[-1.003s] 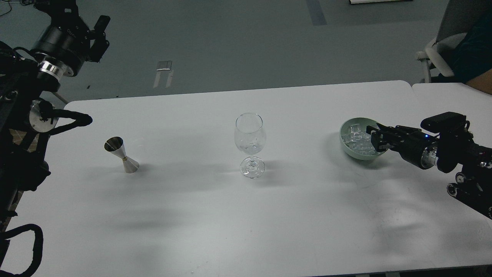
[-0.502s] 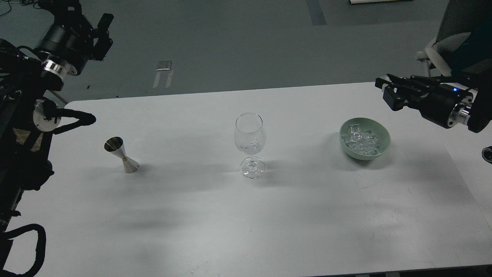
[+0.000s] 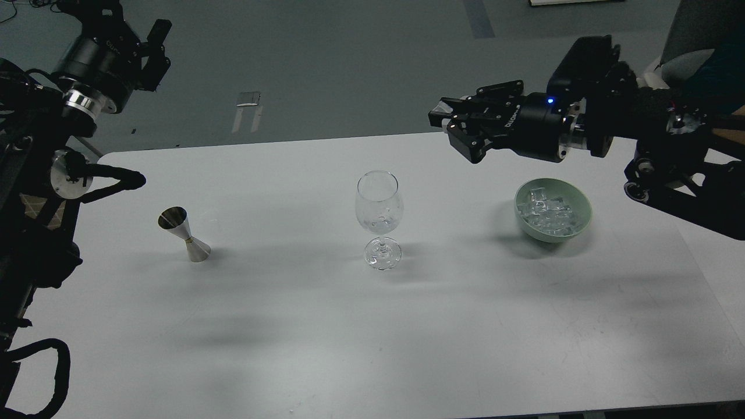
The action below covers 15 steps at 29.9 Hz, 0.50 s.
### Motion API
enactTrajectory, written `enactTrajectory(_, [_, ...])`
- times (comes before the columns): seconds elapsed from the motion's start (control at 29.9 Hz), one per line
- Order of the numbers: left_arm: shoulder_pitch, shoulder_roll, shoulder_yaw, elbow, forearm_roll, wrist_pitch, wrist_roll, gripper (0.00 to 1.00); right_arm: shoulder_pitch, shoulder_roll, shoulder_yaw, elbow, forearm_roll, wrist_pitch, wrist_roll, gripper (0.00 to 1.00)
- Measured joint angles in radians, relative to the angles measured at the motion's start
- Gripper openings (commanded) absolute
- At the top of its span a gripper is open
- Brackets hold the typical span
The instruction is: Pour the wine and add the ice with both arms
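Around one wine glass (image 3: 379, 209) stand one steel jigger (image 3: 183, 234) to its left and one green bowl (image 3: 576, 201) to its right. The bowl holds many ice cubes (image 3: 544, 214), too heaped to count. Two arms flank the glass.

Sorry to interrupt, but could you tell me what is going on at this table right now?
A two-armed robot is making a drink. Its right claw is raised between the green bowl of ice and the wine glass, which stands upright mid-table with a little ice in it. The claw carries an ice cube. A steel jigger stands untouched to the left, and the left claw is held high, away from the table.
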Motion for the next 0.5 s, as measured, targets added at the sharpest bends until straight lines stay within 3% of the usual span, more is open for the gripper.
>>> enactTrajectory(0.3, [0.000,0.005,0.001,0.000,0.000,-0.001,0.000,0.98,0.043,0.178,-0.074,-0.060,0.004,0.010,-0.003,0.00])
enactTrajectory(0.5, [0.006,0.011,-0.004,-0.015,0.000,-0.003,0.000,0.98,0.078,0.222,-0.108,-0.078,0.016,0.022,-0.004,0.00])
